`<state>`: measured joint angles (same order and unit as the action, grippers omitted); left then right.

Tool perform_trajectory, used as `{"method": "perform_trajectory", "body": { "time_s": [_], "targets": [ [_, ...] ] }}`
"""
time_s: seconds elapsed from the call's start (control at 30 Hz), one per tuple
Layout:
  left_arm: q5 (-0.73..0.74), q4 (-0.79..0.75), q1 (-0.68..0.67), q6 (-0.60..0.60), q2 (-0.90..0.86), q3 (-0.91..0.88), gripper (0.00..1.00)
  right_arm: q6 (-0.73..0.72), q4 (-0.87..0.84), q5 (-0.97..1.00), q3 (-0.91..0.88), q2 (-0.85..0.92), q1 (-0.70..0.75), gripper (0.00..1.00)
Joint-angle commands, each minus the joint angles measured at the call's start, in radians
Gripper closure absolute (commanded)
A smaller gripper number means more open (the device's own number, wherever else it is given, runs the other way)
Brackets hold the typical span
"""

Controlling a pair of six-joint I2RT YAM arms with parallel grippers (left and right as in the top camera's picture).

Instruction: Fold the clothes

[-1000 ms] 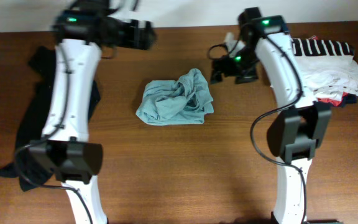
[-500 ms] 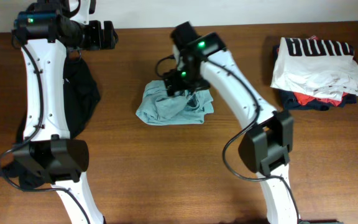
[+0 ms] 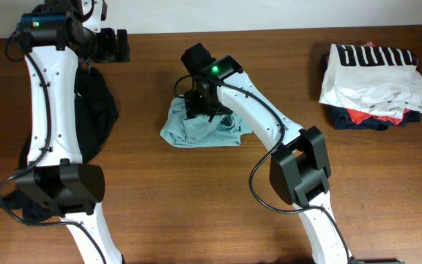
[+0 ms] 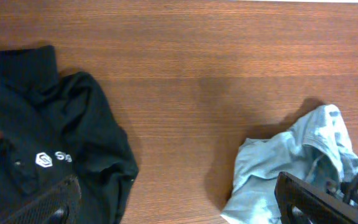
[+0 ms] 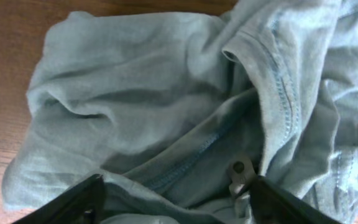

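Some of the clothes are folded already, judging by how the cloth lies. The pale grey-teal shirt (image 3: pixel 200 132) sits in a crumpled heap near the middle of the table (image 3: pixel 196 213), with seams and hem bunched over one another, and the black top (image 4: pixel 55 143) lies rumpled at the left side, its small white logo showing, partly under the left arm. The right gripper (image 3: pixel 196 103) hangs directly over the upper part of the teal shirt; in the wrist view its fingers (image 5: pixel 82 196) stand wide apart with wrinkled fabric between them, and nothing looks pinched. The left gripper (image 3: pixel 114 45) is well away at the far left edge of the table, jaws spread wide and empty, above bare wood just beyond the black top. What remains is the two loose pieces — picking the teal shirt up, spreading it flat, folding it, then doing the same with the black top. The white lettered shirt (image 3: pixel 376 77) rests on a neat stack at the right.
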<state>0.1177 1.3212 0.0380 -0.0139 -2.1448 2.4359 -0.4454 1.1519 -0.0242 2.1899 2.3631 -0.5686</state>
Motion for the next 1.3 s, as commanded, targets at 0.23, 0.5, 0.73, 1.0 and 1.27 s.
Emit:
{"method": "perform_trajectory", "body": {
  "time_s": [0.23, 0.5, 0.73, 1.0, 1.27],
  "targets": [
    [-0.04, 0.0, 0.0, -0.002, 0.03, 0.013, 0.01, -0.016, 0.131, 0.025, -0.004, 0.006, -0.007, 0.64],
    [-0.04, -0.004, 0.0, -0.002, 0.03, 0.013, 0.01, 0.003, 0.356, 0.038, -0.003, 0.003, 0.017, 0.96],
    [-0.04, -0.003, 0.0, -0.002, 0.03, 0.013, 0.01, 0.021, 0.389, 0.063, -0.003, 0.003, 0.028, 0.96],
    [-0.04, -0.003, 0.0, -0.002, 0.03, 0.013, 0.01, 0.035, 0.277, 0.035, 0.018, -0.014, 0.041, 0.68],
    [-0.04, -0.003, 0.0, -0.001, 0.03, 0.013, 0.01, 0.052, 0.159, 0.003, 0.018, -0.005, 0.032, 0.46]
  ]
}}
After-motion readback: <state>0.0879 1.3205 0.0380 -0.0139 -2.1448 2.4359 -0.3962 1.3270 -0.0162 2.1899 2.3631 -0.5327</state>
